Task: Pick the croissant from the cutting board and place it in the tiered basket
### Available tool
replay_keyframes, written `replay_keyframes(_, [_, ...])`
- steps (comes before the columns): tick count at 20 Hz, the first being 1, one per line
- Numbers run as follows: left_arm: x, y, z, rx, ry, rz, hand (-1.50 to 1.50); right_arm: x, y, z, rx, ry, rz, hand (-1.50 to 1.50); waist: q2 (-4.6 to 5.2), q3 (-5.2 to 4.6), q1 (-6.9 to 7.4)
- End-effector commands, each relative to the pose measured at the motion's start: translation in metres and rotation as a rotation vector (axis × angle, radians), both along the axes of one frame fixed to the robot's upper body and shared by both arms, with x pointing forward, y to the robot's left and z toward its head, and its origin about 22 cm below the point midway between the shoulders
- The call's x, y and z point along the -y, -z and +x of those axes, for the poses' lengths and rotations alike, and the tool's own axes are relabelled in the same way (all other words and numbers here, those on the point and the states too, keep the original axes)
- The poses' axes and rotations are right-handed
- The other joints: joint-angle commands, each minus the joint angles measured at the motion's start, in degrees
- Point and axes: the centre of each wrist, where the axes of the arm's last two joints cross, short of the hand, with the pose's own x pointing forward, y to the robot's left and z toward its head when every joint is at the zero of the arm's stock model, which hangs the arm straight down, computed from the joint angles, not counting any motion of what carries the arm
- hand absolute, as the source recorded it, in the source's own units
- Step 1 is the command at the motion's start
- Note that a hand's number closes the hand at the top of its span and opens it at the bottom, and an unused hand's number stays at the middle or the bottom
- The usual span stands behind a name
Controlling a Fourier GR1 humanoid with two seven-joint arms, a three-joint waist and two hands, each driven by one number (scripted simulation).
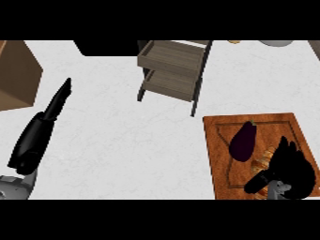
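Croissant [263, 157] mostly hidden: only a tan strip of it shows on the board [221, 178], between the eggplant [243, 140] and the right hand [293, 169] that lies over it. That hand's dark fingers fan down across the pastry and its thumb crosses below, so it seems to be curled round the croissant, though black on black makes the grip hard to read. Another tan sliver peeks out by the thumb near the board's lower edge. The wrist is cut off at the view's bottom. The eggplant lies lengthwise on the board, just beside the croissant, stem end toward the view's top.

The basket [168, 64] stands well apart from the board, toward the top of the counter [121, 140]; two slatted tiers show, the upper one partly cut by the top edge. A wooden box [17, 70] at the left runs out of view, its inside not readable. A pale bowl [278, 43] at the top right is cut to a sliver.

The left hand [44, 129] rests at the left, well away from everything, fingers straight and pressed together, pointing up the counter
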Motion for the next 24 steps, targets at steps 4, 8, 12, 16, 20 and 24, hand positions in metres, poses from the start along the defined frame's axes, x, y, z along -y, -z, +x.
replay_keyframes(4, [0.000,0.011,0.001,0.003,-0.006,0.002,0.00,-0.016,0.026,-0.012,-0.098,0.035,0.017,1.50,-0.01,-0.01,-0.15])
replay_keyframes(8, [-0.012,0.015,0.013,-0.013,-0.024,-0.013,0.00,-0.003,0.009,0.013,0.064,-0.006,0.043,1.50,0.04,-0.01,-0.19])
replay_keyframes(12, [0.021,0.003,-0.004,-0.001,-0.009,-0.014,0.00,-0.021,0.021,0.028,0.092,-0.068,-0.034,1.50,0.01,0.01,0.25])
replay_keyframes(16, [0.006,0.010,0.002,-0.012,-0.016,-0.013,0.00,-0.015,-0.007,0.013,0.157,-0.093,-0.109,1.50,-0.03,-0.02,-0.11])
replay_keyframes(20, [0.003,0.006,0.007,-0.002,-0.010,0.003,0.00,0.074,-0.073,0.028,0.179,-0.415,-0.109,1.50,0.01,-0.04,-0.82])
replay_keyframes(24, [-0.005,0.006,-0.003,-0.023,-0.008,0.006,0.00,0.127,-0.149,0.038,0.274,-0.563,-0.131,1.50,-0.06,-0.01,-0.16])
